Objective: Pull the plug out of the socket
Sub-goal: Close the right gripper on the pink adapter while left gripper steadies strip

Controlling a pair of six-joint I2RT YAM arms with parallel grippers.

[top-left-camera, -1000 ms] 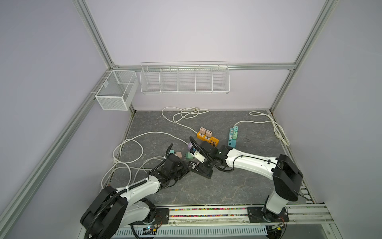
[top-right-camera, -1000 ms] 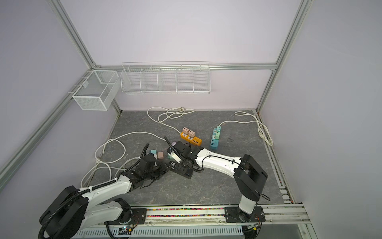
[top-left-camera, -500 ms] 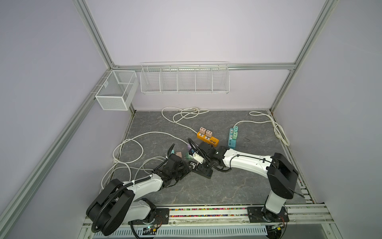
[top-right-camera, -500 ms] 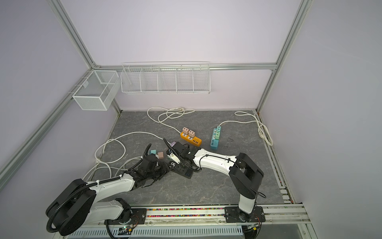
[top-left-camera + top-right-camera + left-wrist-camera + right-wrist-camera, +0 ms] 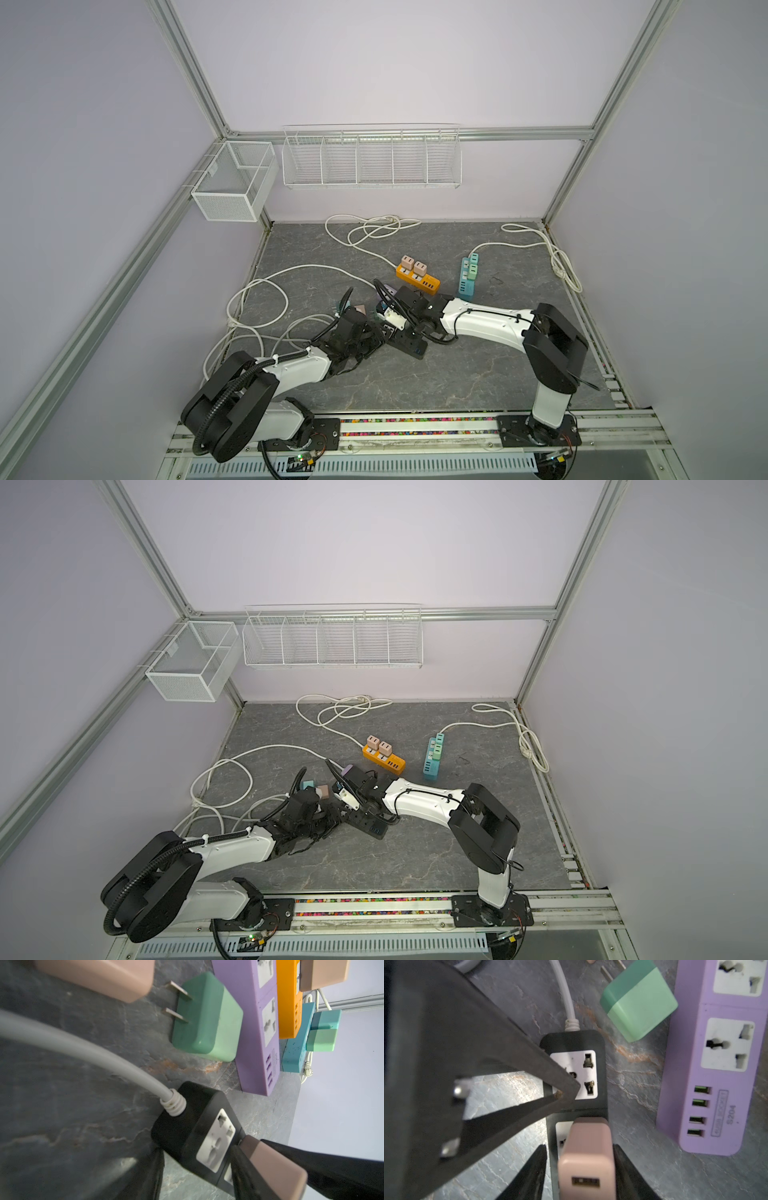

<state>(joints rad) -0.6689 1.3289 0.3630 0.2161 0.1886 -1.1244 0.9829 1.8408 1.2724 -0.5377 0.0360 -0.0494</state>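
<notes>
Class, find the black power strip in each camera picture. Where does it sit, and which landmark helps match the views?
In a top view: black power strip lies below the picture's middle.
In a top view: same place.
Left wrist: lower middle, grey cord entering it.
Right wrist: centre, running to the bottom edge.
Shared landmark: loose green plug by its cord end.

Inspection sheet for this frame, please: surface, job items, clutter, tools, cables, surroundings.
Surface: dark marbled tabletop.
Job's things: pink plug seated in black strip.
Clutter: loose green plug, spare pink plug; purple strip, orange strip, teal strip.
Tools: right tool flanks pink plug, left tool at black strip; both grips unclear.
Cables: black strip's cord, others looped left, rear, right.
Surroundings: wire baskets on walls, metal frame.
</notes>
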